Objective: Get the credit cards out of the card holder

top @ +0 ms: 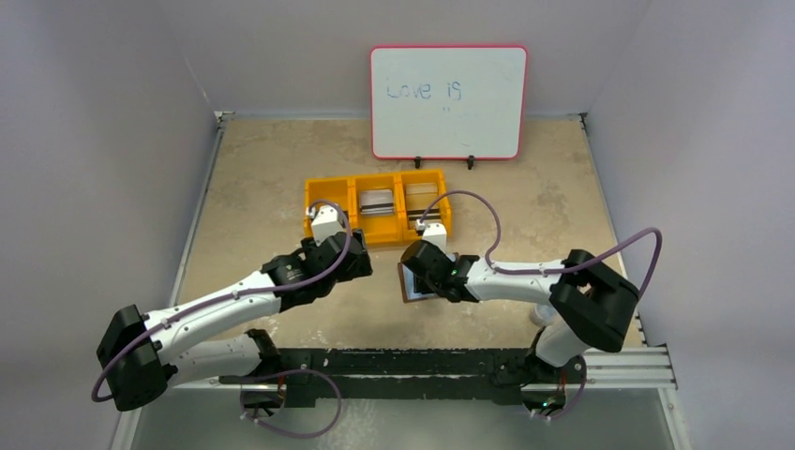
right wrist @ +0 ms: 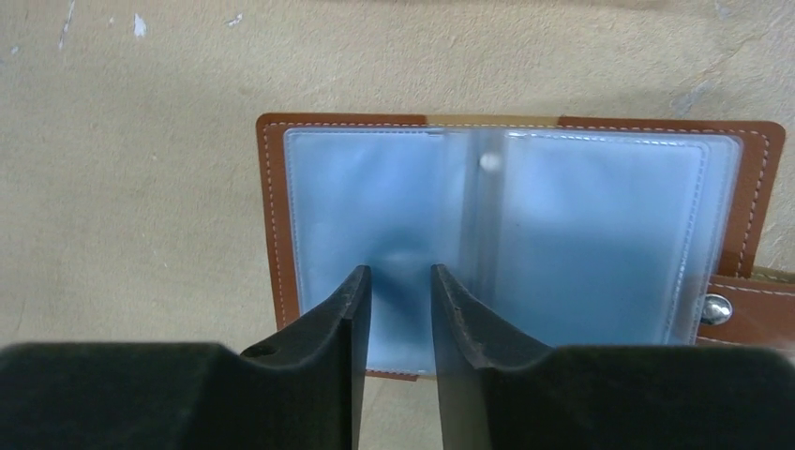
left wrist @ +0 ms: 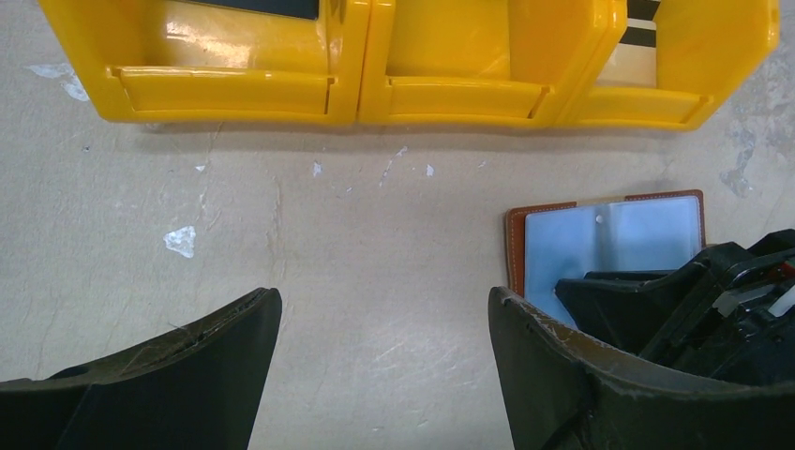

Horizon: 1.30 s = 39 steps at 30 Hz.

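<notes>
The card holder (right wrist: 600, 225) was found open flat directly beneath the narrowly parted, empty right end effector (right wrist: 400, 277), long axis crosswise to it, and rightward of the released, more distant left end effector (left wrist: 384, 314).

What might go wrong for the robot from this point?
The right pincer is slightly open over the clear sleeves; it may well pinch plastic rather than a card and drag the whole card holder. The left pincer hangs open beside it, holding nothing, so the holder could slide or lift.
</notes>
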### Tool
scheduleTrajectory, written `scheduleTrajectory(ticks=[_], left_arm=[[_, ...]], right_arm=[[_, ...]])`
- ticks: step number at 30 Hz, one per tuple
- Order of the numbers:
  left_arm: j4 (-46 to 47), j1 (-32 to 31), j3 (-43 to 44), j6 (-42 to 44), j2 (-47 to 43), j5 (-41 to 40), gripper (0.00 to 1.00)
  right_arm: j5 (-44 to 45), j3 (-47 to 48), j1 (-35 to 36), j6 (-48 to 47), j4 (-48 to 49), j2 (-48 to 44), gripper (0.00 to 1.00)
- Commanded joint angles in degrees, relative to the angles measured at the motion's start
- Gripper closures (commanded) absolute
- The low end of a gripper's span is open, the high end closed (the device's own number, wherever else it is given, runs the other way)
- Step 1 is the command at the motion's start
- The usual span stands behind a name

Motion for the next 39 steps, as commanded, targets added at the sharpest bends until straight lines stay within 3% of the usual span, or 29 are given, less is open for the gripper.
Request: scheduleTrajectory(ticks=[1, 3, 7, 10, 12, 15, 19, 26, 36, 39], left_arm=[[2.3, -0.4, -0.97, -1.09, -0.16, -1.31, 0.19], [3.37, -0.48, -1.27, -0.89, 0.01, -0.51, 0.19], [7.27, -1.22, -2.58, -0.89, 0.97, 1.73, 0.19], [11.05, -1.84, -3.33, -1.62, 2.48, 3.69, 0.19], [13.29, -2.42, -3.63, -2.03, 3.9, 4.79, 0.19], [16.73, -2.85, -3.9, -2.06, 6.87, 6.79, 0.19], [21.19, -4.31, -3.45, -2.27, 11.15, 9.34, 0.19], [28.34, -6.21, -2.14, -3.37, 18.59, 13.24, 0.22], [28.72, -7.4, 1.26, -4.05, 25.88, 13.6, 0.44], [28.93, -7.92, 2.57, -4.01, 26.61, 12.81, 0.46]], right_arm=[[-0.03, -1.42, 0.05, 3.32, -4.94, 3.72, 0.74], [-2.13, -1.18, 0.14, 3.39, -4.79, 2.27, 0.75], [-2.18, 0.01, 0.08, 2.75, -4.81, -7.43, 0.56], [1.94, -1.76, -0.73, 5.07, -6.36, -16.71, 0.49], [0.5, -4.9, -4.43, 5.98, -5.82, -21.53, 0.45], [-8.76, -10.89, -15.5, 4.13, -1.6, -25.74, 0.43], [-14.11, -13.63, -21.65, 2.5, 0.67, -25.49, 0.38], [-20.76, -12.13, -27.15, -3.98, 3.9, -20.08, 0.39], [-21.42, -8.67, -27.12, -11.27, 5.47, -17.61, 0.47], [-21.03, -8.03, -27.06, -12.13, 5.29, -18.05, 0.52]])
